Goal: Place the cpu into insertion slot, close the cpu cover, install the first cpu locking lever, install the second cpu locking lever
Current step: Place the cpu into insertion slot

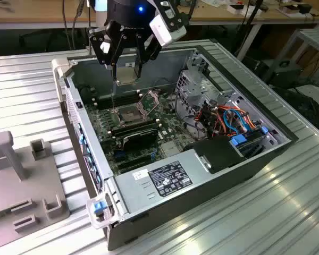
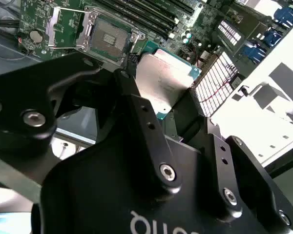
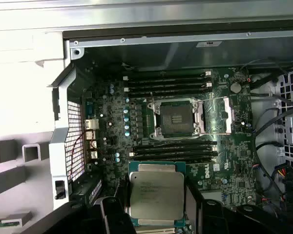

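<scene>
Over the open case (image 1: 212, 183) my gripper (image 1: 125, 68) is clamped on the cpu (image 1: 127, 75), flat & well above the insertion slot (image 1: 128, 114), cpu cover (image 1: 149, 100) swung open at the exterior view's right; I'd square corners w/ the slot, descend straight, no tilt

cpu (image 3: 156, 195): matt grey metal | tool (image 1: 126, 70): matt black | table (image 1: 287, 212): ribbed metal

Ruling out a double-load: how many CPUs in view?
1: the cpu, held in the tool, above the motherboard; the insertion slot sits empty, cpu cover open.
</scene>
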You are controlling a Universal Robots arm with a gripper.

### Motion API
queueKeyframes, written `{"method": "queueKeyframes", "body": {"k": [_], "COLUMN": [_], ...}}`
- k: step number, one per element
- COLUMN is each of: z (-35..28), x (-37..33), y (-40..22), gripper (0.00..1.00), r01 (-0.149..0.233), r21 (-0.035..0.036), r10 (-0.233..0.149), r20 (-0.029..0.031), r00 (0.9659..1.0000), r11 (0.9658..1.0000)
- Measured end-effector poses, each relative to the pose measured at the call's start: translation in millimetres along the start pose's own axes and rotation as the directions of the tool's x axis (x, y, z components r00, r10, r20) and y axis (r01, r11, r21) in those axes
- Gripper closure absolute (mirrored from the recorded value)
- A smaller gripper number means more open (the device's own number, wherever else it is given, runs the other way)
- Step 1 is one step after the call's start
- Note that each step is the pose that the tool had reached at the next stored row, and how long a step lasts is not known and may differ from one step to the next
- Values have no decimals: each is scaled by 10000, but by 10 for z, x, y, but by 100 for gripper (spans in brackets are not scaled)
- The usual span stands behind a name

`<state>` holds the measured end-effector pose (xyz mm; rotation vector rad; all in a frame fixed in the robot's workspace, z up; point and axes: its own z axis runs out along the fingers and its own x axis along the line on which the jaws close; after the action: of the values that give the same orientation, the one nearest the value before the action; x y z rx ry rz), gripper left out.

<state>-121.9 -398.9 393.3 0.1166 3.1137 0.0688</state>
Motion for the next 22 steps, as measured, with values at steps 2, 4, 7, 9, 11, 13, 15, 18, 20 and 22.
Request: {"method": "queueKeyframes", "body": {"k": [2, 4, 7, 9, 11, 13, 15, 18, 20, 22], "z": [0, 0, 0, 0, 0, 1, 3, 7, 11, 16], "x": [0, 0, 0, 0, 0, -9, -57, -120, -132, -142], "y": [0, 0, 0, 0, 0, 1, 5, 17, 19, 21], "gripper": [45, 45, 45, 45, 45, 45, 45, 45, 45, 45], "r01": [1, 1, 0, 0, 0, 0, 1, -122, -379, -717], "r21": [0, 0, 0, 0, 0, -1, 0, 8, 16, 24], "r10": [-1, -1, 0, 0, 0, 0, -1, 122, 379, 717], "r20": [1, 0, 0, 0, 0, 1, 0, 6, 18, 35], "r00": [10000, 10000, 10000, 10000, 10000, 10000, 10000, 9999, 9993, 9974], "r11": [10000, 10000, 10000, 10000, 10000, 10000, 10000, 9999, 9993, 9974]}}
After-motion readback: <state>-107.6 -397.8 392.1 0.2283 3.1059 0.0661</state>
